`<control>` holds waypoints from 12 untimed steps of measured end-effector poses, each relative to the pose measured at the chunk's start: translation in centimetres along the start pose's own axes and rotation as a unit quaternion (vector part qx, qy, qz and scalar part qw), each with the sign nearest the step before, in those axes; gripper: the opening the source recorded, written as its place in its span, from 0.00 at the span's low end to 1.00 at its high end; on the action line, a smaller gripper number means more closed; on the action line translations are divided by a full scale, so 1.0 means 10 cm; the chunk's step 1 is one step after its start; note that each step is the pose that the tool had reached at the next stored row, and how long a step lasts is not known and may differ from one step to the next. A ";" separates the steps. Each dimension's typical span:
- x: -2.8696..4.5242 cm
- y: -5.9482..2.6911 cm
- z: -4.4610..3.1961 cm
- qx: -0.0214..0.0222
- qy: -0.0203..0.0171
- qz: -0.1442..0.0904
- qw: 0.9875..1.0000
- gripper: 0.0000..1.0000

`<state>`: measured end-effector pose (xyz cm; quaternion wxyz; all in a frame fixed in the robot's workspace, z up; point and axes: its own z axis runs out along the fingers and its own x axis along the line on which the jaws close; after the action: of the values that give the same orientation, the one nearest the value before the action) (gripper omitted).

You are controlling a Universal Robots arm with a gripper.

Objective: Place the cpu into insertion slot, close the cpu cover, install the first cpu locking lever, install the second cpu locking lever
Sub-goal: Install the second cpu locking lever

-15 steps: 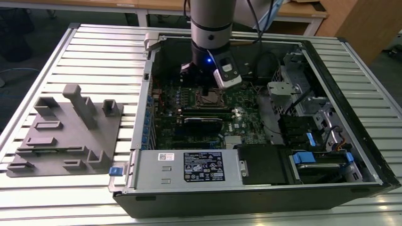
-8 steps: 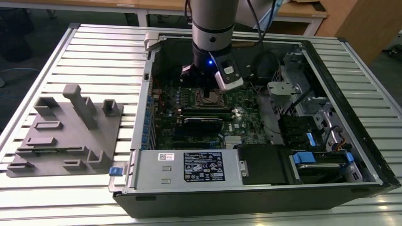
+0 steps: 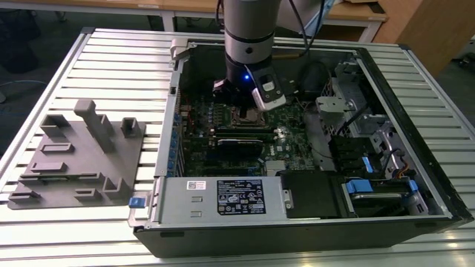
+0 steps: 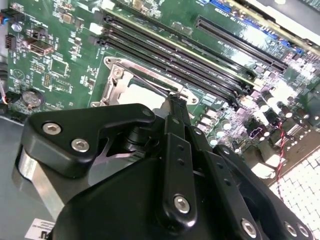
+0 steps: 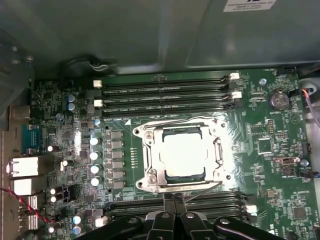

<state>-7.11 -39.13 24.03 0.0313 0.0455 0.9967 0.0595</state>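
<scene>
Silvery cpu (image 5: pixel 184 156) seated (cover (image 5: pixel 152 165) closed).

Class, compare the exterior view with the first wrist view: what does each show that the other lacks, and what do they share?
Exterior view alone: the grey fixture block on the slatted table, beside the open computer case, and the white-labelled power supply.

First wrist view alone: the cpu seated in its socket, with the cpu cover framing it.

Both: the green motherboard and the gripper by the socket.

The white and black labels on the power supply box (image 3: pixel 222 196) carry print too small to read.
</scene>
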 end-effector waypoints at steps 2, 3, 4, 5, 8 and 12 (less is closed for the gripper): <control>0.042 -0.006 0.022 0.000 -0.003 0.000 1.000 0.11; 0.064 -0.010 0.034 0.000 -0.004 0.000 1.000 0.11; 0.087 -0.014 0.048 0.000 -0.005 -0.001 1.000 0.11; 0.112 -0.018 0.063 -0.001 -0.006 -0.001 1.000 0.11; 0.169 -0.029 0.112 -0.001 -0.009 0.000 1.000 0.11; 0.195 -0.040 0.182 -0.001 -0.012 0.004 1.000 0.11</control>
<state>-8.96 -39.13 22.07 0.0431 0.0500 0.9960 0.0598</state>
